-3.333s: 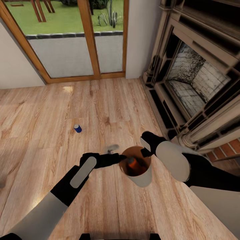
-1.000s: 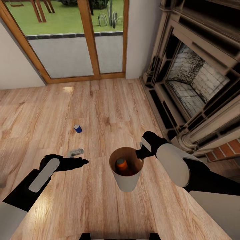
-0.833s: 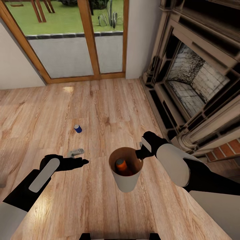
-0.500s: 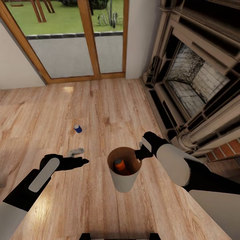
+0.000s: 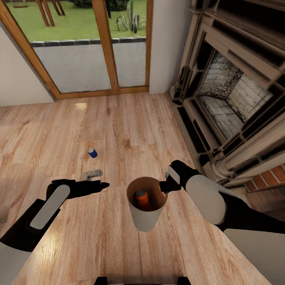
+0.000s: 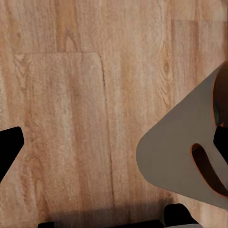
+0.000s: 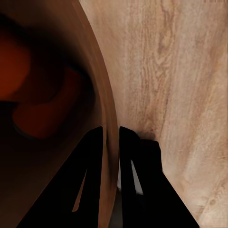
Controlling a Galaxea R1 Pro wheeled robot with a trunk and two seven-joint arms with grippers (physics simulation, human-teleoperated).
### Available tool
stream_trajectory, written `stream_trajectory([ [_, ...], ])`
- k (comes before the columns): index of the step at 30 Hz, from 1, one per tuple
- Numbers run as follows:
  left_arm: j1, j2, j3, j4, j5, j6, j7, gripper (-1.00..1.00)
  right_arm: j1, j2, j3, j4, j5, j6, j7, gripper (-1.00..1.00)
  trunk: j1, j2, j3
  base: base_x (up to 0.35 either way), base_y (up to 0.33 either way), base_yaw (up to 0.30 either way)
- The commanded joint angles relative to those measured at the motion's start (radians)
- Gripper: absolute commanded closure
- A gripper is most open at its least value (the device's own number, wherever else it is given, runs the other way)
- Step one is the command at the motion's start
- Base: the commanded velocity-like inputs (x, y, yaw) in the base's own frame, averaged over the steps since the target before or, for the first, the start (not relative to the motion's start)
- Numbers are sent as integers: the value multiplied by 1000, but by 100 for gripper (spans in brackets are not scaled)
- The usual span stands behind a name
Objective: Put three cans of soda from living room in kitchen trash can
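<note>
Light wood plank floor runs to glass doors at 12 o'clock and a fireplace at 2 o'clock. Right claw pinches the trash can rim; an orange soda can lies inside. A blue soda can stands at 11 o'clock. Left claw is spread.

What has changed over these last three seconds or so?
The left gripper drew back leftward from the bin, empty and open. The right gripper kept its pinch on the rim and carried the bin slightly left. The orange can stays inside; the blue can stays on the floor.
</note>
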Motion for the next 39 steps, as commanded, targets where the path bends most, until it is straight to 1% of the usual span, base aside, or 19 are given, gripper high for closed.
stream_trajectory([
  [1,0,0,0,0,0,0,1,-100,1,0,-15,2,-25,-11,6,100,0,0,0,0,0,0],
  [2,0,0,-1,0,0,0,6,-100,3,0,-17,3,-25,-37,5,100,0,0,0,0,0,0],
  [5,-1,0,-2,1,0,-1,27,-100,10,0,-18,4,-25,-73,3,100,0,0,0,0,0,0],
  [9,0,-1,-4,3,2,-1,87,-100,17,0,-18,5,-25,-98,3,100,0,0,0,0,0,0],
  [10,0,-4,-4,12,3,-3,125,-100,20,0,-18,5,-24,-105,2,100,0,0,0,0,0,0],
  [13,-1,-11,-5,42,2,-5,172,-100,23,0,-18,6,-24,-111,1,100,0,0,0,0,0,0],
  [14,-1,-18,-5,73,3,-6,198,-100,24,0,-18,6,-24,-113,1,100,0,0,0,0,0,0],
  [16,-1,-29,-5,113,3,-6,216,-100,27,0,-18,5,-23,-115,1,100,0,0,0,0,0,0],
  [18,-2,-42,-5,163,3,-6,226,-100,33,0,-17,3,-23,-116,0,100,0,0,0,0,0,0],
  [19,-2,-51,-5,200,3,-6,229,-100,35,0,-17,3,-23,-116,0,100,0,0,0,0,0,0],
  [20,-3,-64,-6,259,3,-7,232,-100,39,0,-16,2,-23,-117,-1,100,0,0,0,0,0,0],
  [25,-8,-85,-8,373,0,-6,232,-100,44,0,-15,2,-23,-130,-1,100,0,0,0,0,0,0],
  [33,-10,-90,-8,415,-3,-8,232,-100,50,0,-16,6,-21,-185,0,100,0,0,0,0,0,0],
  [39,-10,-91,-8,416,-3,-8,232,-100,52,0,-15,5,-16,-194,-2,100,0,0,0,0,0,0],
])
